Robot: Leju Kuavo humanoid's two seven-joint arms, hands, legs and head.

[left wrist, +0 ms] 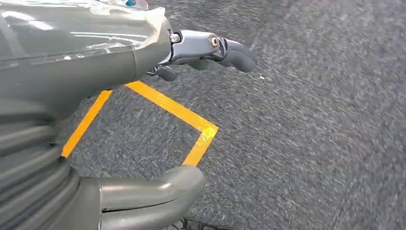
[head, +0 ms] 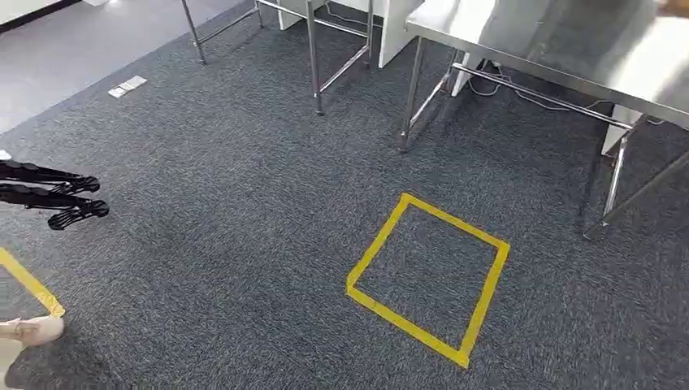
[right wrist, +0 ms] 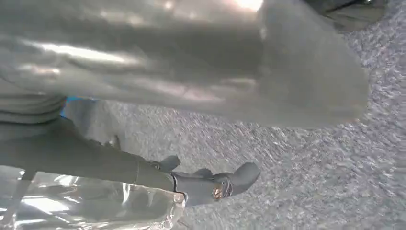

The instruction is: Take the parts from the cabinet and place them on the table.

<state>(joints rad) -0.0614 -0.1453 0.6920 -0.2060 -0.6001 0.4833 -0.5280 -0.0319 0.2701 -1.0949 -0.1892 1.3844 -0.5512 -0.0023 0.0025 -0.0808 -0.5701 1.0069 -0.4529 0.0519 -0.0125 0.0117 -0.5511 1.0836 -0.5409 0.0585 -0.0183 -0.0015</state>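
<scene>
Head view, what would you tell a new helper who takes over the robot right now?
Left hand: fingers stretched out and apart, holding nothing.
Right hand: fingers straight over the carpet, no part visible in it.
The robot faces grey carpet with a yellow tape square; the steel table stands ahead on the right.
Done: no delivered part that I can confirm.
Left: probably everything. Find the cabinet, take the parts and set them on the table.
</scene>
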